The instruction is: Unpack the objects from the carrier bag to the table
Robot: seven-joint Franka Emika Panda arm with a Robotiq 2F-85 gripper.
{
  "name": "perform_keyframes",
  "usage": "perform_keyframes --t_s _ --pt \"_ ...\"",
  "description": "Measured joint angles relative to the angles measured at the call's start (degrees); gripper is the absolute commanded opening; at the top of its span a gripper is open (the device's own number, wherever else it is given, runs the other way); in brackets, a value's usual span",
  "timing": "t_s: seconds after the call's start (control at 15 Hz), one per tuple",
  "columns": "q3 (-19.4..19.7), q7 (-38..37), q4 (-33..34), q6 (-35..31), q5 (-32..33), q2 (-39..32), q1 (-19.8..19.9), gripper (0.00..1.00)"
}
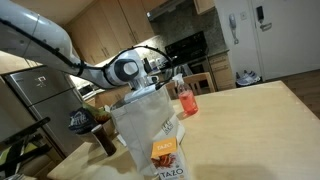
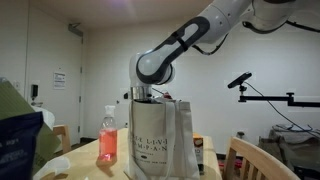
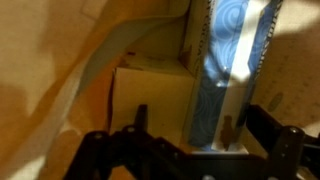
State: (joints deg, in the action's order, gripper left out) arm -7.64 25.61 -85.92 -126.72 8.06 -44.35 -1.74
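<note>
A white carrier bag with printed text stands upright on the wooden table in both exterior views (image 1: 148, 125) (image 2: 165, 140). My gripper is lowered into the bag's mouth, so its fingers are hidden in both exterior views. In the wrist view my gripper (image 3: 200, 130) is open inside the bag. Its two dark fingers straddle a tall blue-and-white box (image 3: 230, 50), which stands against the bag's tan wall. A cardboard-coloured box (image 3: 150, 85) sits beside it. An orange Tazo tea box (image 1: 165, 153) stands on the table in front of the bag.
A bottle of pink liquid (image 1: 185, 100) (image 2: 108, 140) stands on the table close beside the bag. A dark brown object (image 1: 102, 138) lies on the bag's other side. A wooden chair back (image 2: 250, 160) and a blue bag (image 2: 20, 140) sit near the table's edges.
</note>
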Motion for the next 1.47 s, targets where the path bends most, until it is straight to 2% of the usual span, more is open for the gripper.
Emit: perform_keyframes --t_s 1.47 --pt "0.93 0.0 1.16 -0.81 -0.06 -0.71 1.34 1.0"
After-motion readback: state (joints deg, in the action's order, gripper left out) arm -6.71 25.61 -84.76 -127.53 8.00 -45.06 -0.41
